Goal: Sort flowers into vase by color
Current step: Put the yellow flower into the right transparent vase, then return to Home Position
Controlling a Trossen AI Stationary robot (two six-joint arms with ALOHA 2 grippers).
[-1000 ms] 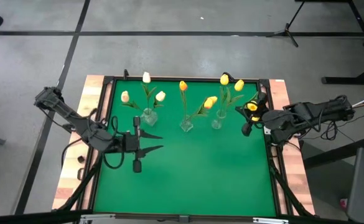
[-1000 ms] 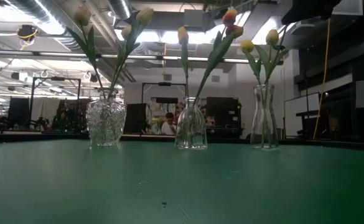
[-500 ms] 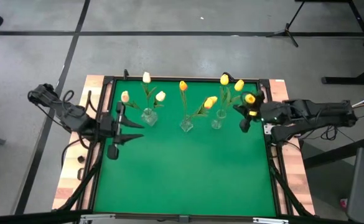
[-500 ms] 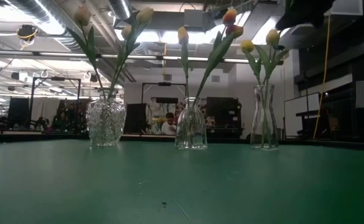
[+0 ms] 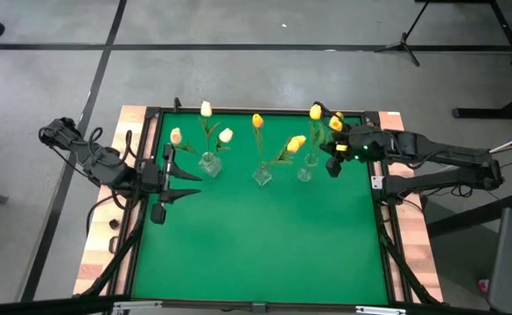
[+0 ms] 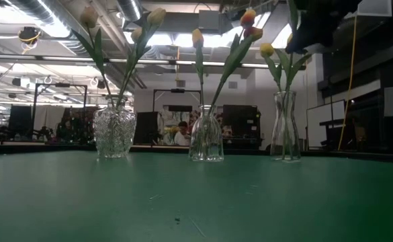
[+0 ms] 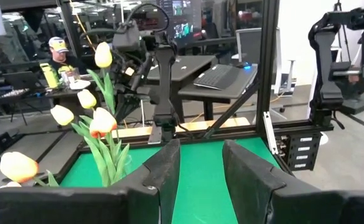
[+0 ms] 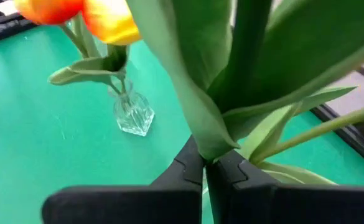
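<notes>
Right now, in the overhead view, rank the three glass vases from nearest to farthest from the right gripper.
Measured from the right gripper, near the table's back right:
1. Right vase, just beside it.
2. Middle vase, centre back.
3. Left vase, back left, farthest.

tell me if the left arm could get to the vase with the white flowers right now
Probably yes. The left gripper, open and empty, sits just beside the white-flower vase, with bare green mat between them.

Green table (image 5: 264, 245) with three glass vases (image 5: 262, 176) along its far side.
</notes>
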